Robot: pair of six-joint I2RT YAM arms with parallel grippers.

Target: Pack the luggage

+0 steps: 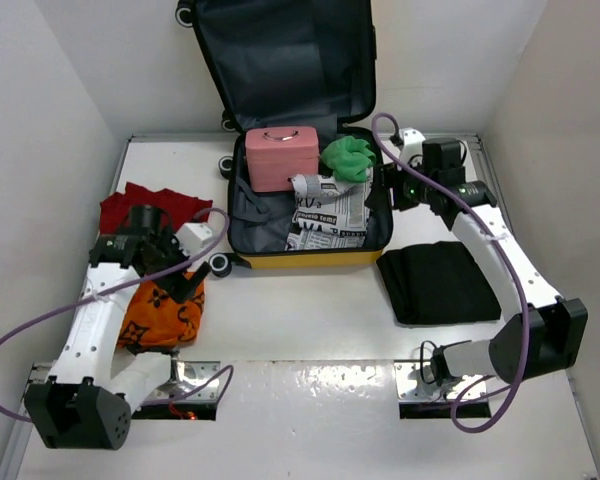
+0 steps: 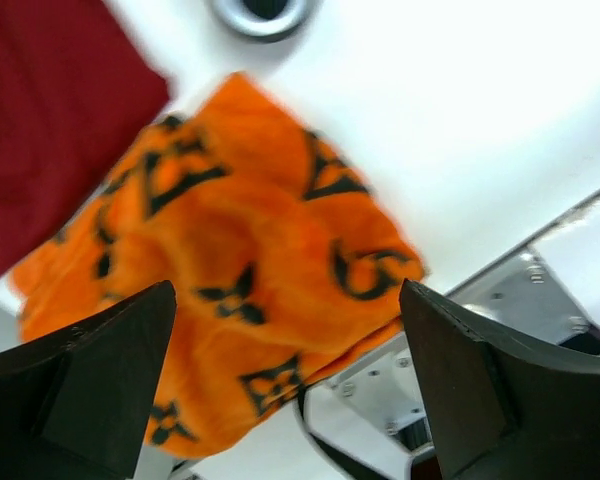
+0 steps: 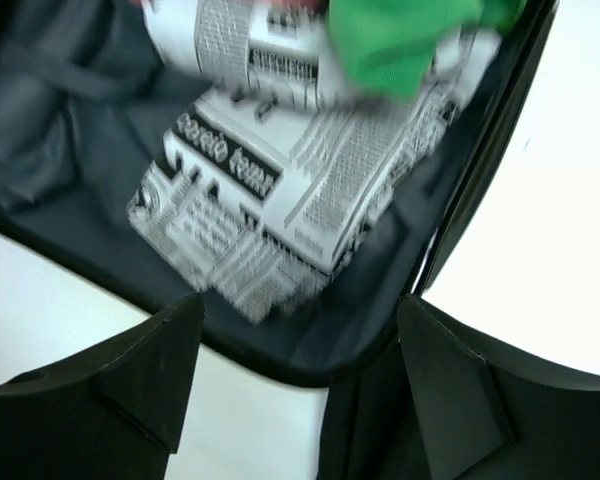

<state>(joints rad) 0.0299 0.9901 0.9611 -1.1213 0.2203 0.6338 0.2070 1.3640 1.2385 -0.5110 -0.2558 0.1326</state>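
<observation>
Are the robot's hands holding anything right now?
No, nothing is held. The left gripper is open above the orange cloth, and the right gripper is open over the edge of the luggage. There is nothing between the fingers of either one.

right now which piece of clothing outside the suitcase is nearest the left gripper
The orange cloth with black print, under the open left gripper. The dark red cloth lies beside it; the black cloth lies by the right arm.

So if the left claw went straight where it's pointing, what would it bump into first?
Most likely the orange patterned cloth, which lies right ahead between the fingers of the open left gripper. How far off it is isn't clear.
</observation>
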